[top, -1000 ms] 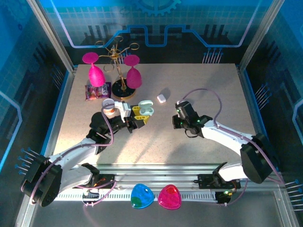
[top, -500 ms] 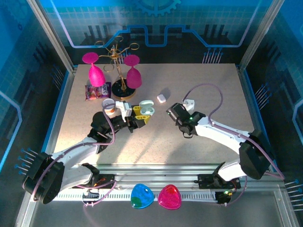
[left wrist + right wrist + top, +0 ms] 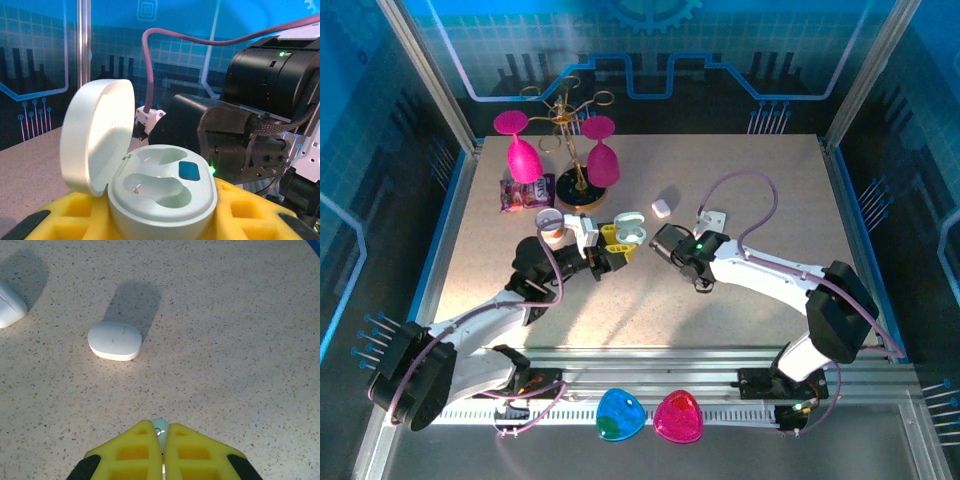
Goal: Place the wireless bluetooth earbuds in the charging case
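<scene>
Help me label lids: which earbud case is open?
The mint case in the left gripper; its lid stands up. The white case on the table lies shut.

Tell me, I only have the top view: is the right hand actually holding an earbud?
Observer: Yes. In the right wrist view the right hand is shut on a tiny pale earbud, which pokes out between its yellow tips.
Operator: Is there room for it?
Observer: In the left wrist view the mint case is open, lid up, and both wells look empty.
Operator: Is it gripped well?
Observer: I can't judge firmness, but its base sits wedged between the yellow fingers of the left hand.
</scene>
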